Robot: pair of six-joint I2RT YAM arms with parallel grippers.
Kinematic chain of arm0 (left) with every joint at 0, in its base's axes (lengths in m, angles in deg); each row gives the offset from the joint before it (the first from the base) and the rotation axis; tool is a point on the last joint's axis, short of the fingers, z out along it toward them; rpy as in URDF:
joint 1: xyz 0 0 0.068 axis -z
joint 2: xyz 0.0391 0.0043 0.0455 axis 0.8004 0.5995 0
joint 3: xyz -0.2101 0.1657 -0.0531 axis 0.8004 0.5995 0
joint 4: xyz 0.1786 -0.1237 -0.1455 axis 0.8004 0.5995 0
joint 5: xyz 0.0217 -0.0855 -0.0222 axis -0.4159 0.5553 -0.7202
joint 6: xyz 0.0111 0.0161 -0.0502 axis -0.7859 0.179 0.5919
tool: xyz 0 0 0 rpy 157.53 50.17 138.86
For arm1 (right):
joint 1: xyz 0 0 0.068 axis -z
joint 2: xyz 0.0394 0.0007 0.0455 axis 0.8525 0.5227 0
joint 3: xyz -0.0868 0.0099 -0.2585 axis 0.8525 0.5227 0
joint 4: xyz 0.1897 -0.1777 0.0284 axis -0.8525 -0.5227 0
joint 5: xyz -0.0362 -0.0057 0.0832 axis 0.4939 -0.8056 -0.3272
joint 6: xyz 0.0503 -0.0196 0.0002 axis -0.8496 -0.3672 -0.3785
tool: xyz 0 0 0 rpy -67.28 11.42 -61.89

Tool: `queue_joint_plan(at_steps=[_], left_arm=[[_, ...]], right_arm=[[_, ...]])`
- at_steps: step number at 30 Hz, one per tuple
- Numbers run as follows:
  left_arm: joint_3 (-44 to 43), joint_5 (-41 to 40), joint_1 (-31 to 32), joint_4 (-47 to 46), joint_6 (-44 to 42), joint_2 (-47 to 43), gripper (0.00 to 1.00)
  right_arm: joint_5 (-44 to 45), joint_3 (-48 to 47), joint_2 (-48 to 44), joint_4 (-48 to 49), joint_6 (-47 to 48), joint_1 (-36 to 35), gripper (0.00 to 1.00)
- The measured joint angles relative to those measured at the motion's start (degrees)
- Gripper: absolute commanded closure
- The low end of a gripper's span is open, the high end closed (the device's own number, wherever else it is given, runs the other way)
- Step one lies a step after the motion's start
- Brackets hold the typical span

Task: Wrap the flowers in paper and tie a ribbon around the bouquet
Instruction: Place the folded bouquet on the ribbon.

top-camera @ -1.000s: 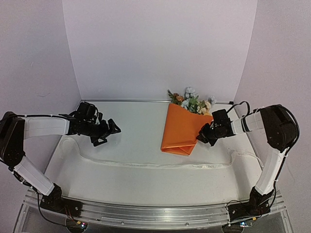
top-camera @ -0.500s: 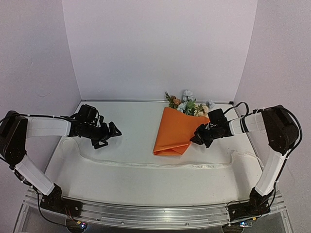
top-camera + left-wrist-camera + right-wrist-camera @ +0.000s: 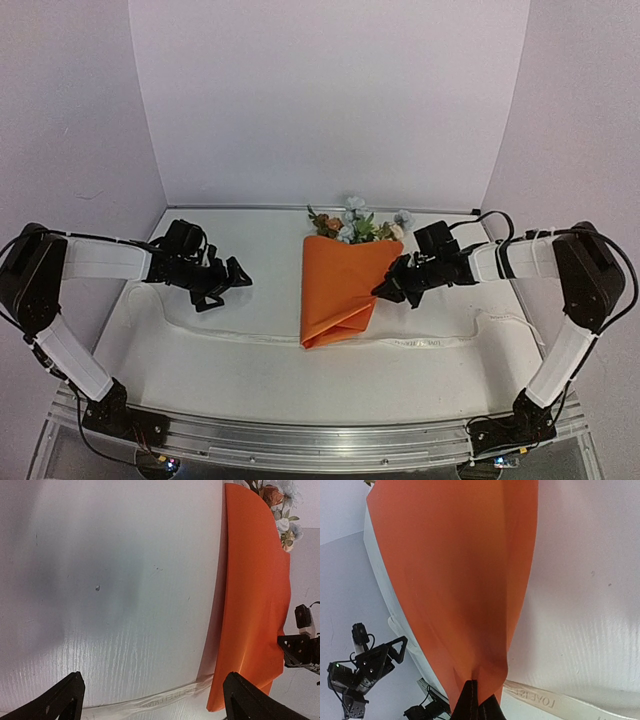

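Top external view: your bouquet (image 3: pixel 340 270) now lies near the middle of the table (image 3: pixel 250 370), with the flowers (image 3: pixel 352 224) pointing to the far edge and the pointed foot to the near edge. A second ago it lay further right, close to the far right corner. It has since been drawn leftward and toward the near edge.

The orange paper (image 3: pixel 328 305) is folded shut around the stems, so wrapping reads as complete.

The ribbon (image 3: pixel 420 343) runs in a long line across the table, roughly parallel to the near edge. Earlier the bouquet's foot was just short of it. Now the foot touches it and appears to lie on top of it. Only the foot has reached the ribbon. In my judgement the waist must sit over it before you can tie, so expect more travel.

Your right gripper (image 3: pixel 383 292) is clamped on the paper's right edge. The right wrist view confirms the fingers are pinched together on a fold.

Your left gripper (image 3: pixel 228 284) hangs over the left part of the table, fingers spread wide and empty, scarcely moved. It is well apart from the bouquet, and the tie has not begun.
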Motion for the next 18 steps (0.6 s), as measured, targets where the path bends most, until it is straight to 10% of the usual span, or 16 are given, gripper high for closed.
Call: queue_joint_plan(at_steps=[18], left_arm=[[0.26,1.11,0.00,-1.64,0.22,1.22,0.00]], right_arm=[[9.07,6.48,-8.48,-1.27,-8.89,-14.62,1.00]])
